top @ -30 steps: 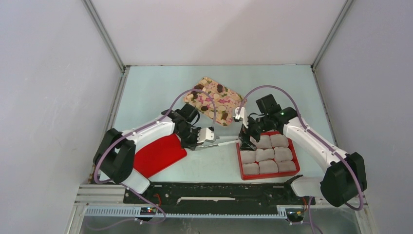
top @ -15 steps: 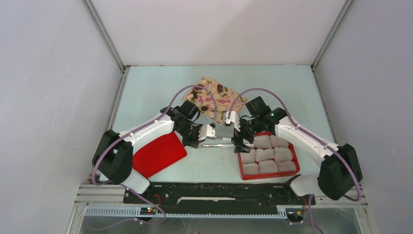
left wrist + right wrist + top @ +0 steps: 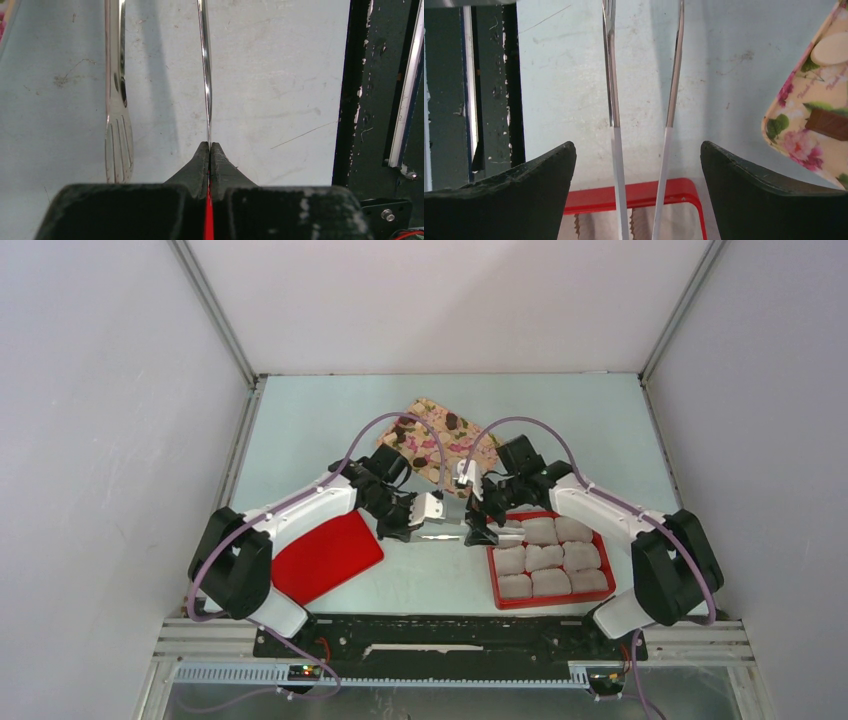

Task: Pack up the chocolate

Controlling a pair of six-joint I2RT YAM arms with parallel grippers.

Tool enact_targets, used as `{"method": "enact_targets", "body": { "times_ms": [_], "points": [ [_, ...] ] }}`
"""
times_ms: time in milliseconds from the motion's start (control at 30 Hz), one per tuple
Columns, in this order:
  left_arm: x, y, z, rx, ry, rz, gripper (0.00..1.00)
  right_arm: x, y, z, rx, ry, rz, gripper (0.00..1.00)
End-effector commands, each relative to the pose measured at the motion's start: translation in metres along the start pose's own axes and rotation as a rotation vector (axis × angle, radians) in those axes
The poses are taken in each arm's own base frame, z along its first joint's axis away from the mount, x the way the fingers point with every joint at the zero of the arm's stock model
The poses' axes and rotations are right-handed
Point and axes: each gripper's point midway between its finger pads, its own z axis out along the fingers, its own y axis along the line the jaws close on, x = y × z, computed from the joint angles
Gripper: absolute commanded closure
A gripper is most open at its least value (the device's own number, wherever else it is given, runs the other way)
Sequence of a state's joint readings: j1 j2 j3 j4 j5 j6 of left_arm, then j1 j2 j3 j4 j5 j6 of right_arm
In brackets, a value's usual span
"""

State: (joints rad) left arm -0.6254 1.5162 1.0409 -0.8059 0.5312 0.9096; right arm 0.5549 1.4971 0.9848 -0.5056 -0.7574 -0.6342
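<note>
Right fingers (image 3: 524, 185) sit further left than before, spread wide astride the tongs (image 3: 611, 75); left fingers (image 3: 200, 160) pinch one leg

Tray (image 3: 435, 415) at upper centre of the frame with chocolate (image 3: 452, 421) lying on it, box (image 3: 493, 578) at lower right of centre holding paper cups (image 3: 545, 558) in rows, flat lid (image 3: 325, 555) at lower left, tongs (image 3: 440, 537) mid-frame between lid and box
</note>
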Motion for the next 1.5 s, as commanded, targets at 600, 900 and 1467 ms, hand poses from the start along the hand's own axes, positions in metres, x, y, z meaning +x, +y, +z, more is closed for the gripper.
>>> {"method": "enact_targets", "body": {
  "times_ms": [600, 900, 1467],
  "points": [
    [0.004, -0.005, -0.003, 0.048, -0.079, -0.035, 1.00, 0.015, -0.003, 0.050, -0.065, -0.032, 0.103, 0.10],
    [0.011, -0.001, -0.005, 0.040, -0.077, -0.032, 1.00, 0.019, -0.008, 0.058, -0.023, -0.016, 0.091, 0.23],
    [0.031, 0.017, 0.002, -0.062, -0.032, -0.047, 0.88, 0.002, -0.007, 0.041, 0.011, -0.053, 0.072, 0.62]
  ]
}}
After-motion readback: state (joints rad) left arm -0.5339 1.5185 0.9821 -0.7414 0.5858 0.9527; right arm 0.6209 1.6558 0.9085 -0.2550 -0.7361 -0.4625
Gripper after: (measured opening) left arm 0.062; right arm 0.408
